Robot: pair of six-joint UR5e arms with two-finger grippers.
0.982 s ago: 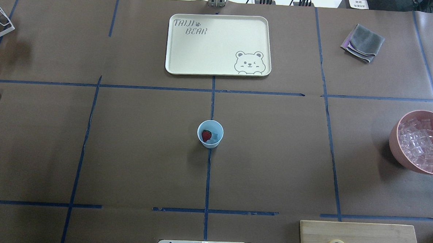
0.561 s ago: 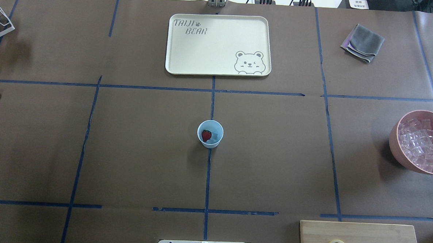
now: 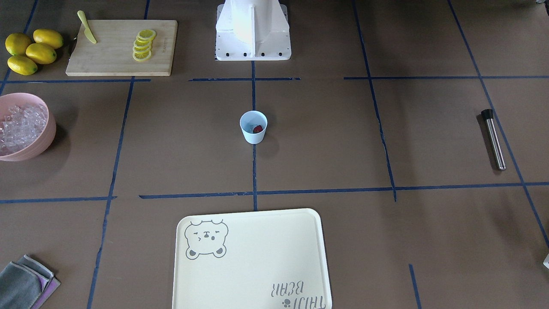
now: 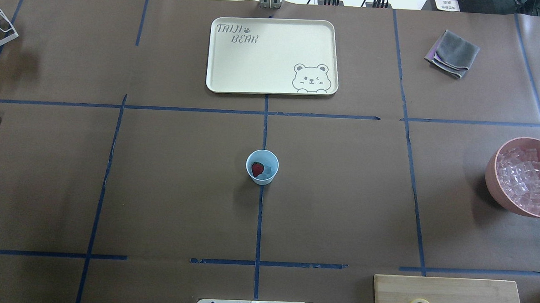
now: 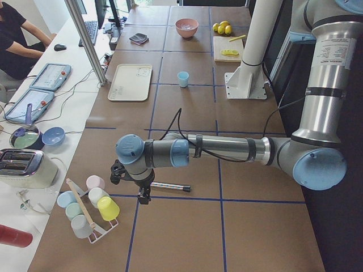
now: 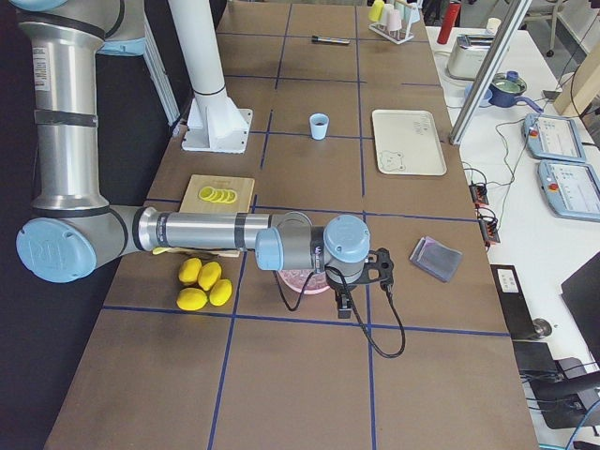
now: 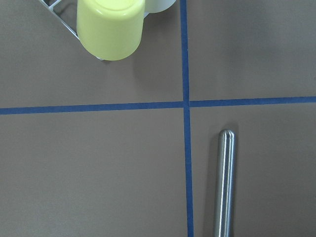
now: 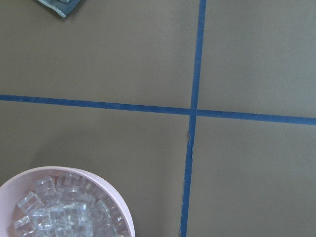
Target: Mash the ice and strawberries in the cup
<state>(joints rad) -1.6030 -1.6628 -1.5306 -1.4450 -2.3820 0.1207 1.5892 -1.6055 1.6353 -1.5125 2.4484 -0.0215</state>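
Over the two ends of the table the grippers hang apart; the left gripper shows only from the side camera, as does the right gripper, and both are open. Neither grasps anything I can see. At table centre stands the cup, with the strawberry and some ice inside, both whole; loading looks done, mashing not yet begun. From the cup in the overhead view, the steel muddler lies at nine o'clock beneath the left wrist, untouched. The pink bowl sits at three o'clock, the tray at twelve, the cutting board at five. Nothing crowds the cup.
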